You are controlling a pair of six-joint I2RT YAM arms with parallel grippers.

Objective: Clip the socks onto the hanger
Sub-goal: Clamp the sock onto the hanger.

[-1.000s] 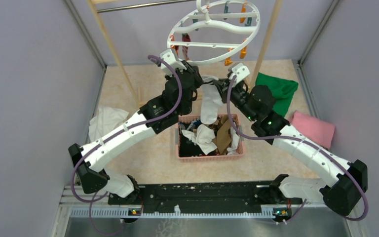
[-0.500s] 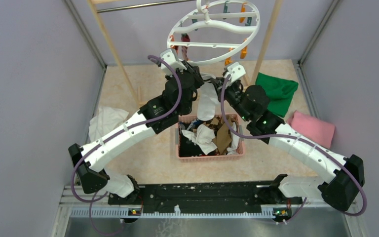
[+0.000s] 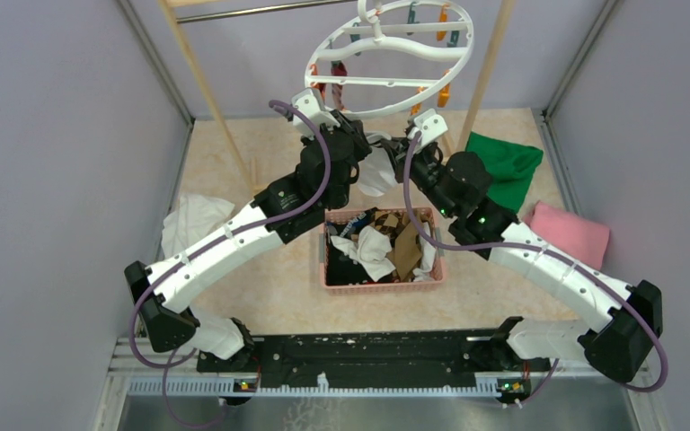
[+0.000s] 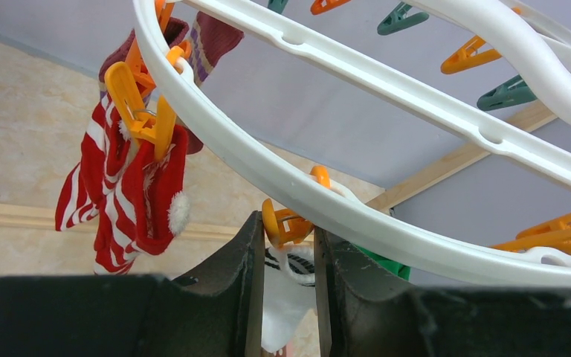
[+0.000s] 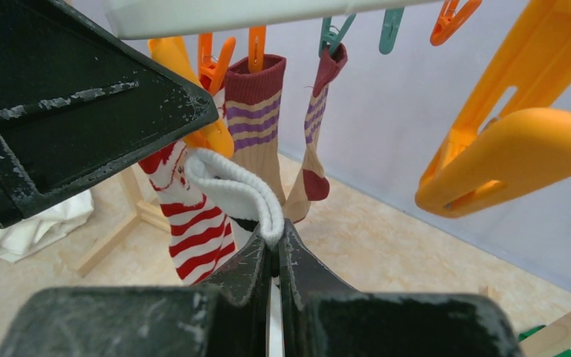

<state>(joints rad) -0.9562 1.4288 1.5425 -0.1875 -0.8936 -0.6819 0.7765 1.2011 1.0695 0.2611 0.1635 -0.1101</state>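
The hanger [image 3: 386, 83] is a round white ring with orange and teal pegs, hanging at the back. My left gripper [image 4: 286, 223] sits just under its rim [image 4: 386, 216], shut on an orange peg [image 4: 294, 224], one finger on each side. My right gripper [image 5: 276, 232] is shut on the cuff of a white sock [image 5: 234, 190] with black bands, held up right beside that peg. From above, the sock [image 3: 375, 172] bunches between both grippers. Red-and-white striped socks [image 4: 126, 193] and a tan and maroon striped sock [image 5: 256, 126] hang clipped on the hanger.
A pink basket [image 3: 331, 269] with more socks stands on the floor below the grippers. A green cloth [image 3: 508, 166] and a pink cloth [image 3: 570, 233] lie at the right, a white cloth [image 3: 193, 220] at the left. Wooden rack posts [image 3: 207, 90] flank the hanger.
My right gripper has hardly moved with the white sock, whose tail has lifted clear of the basket. The left arm has stayed put on the peg.
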